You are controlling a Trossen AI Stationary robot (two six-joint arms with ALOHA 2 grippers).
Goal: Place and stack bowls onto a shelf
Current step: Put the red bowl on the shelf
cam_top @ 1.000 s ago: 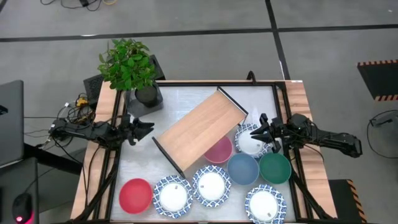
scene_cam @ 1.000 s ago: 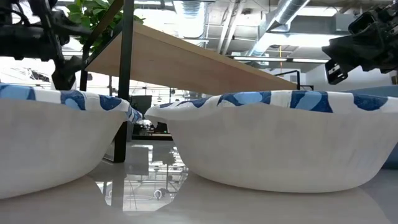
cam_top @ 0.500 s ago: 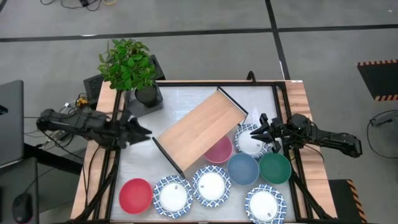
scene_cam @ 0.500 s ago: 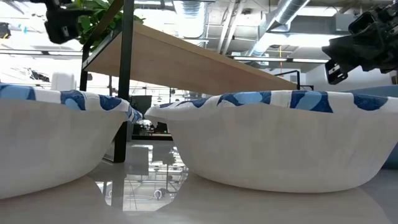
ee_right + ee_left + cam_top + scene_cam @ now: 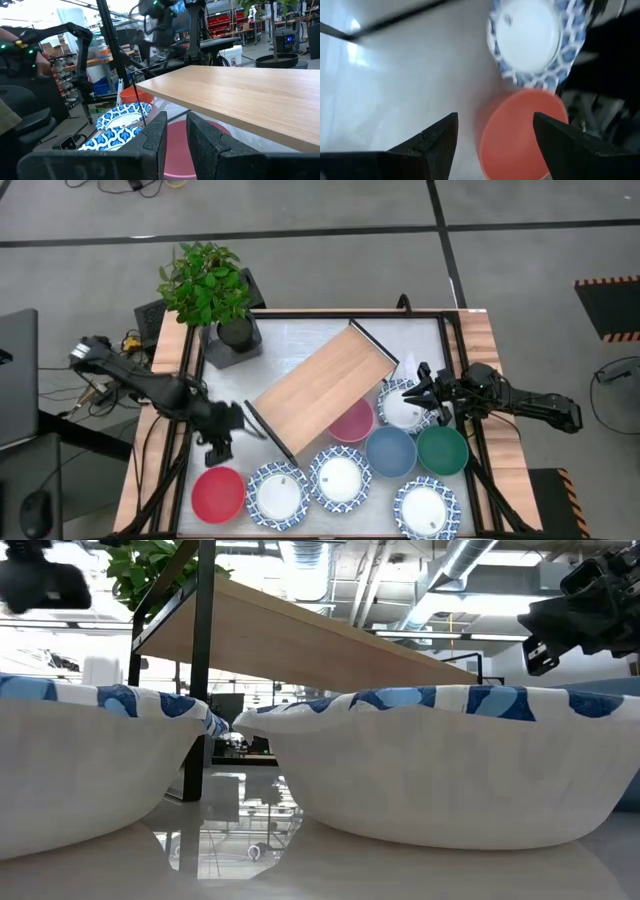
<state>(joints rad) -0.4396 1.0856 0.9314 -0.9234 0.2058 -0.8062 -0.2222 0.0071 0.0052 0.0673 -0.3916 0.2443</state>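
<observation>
Hovering open-fingered just above the plain red round bowl (image 5: 218, 493) at the surface's near left, our left claw (image 5: 221, 444) risks tipping it against the neighbouring blue-rimmed white bowl (image 5: 277, 494). Our right claw (image 5: 424, 395), nearly closed and empty, waits beside the light-wood shelf (image 5: 322, 387).

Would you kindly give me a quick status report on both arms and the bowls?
Left gripper open above red bowl, holding nothing. Right gripper waits at a patterned bowl. Shelf bare; pink bowl partly under it.
</observation>
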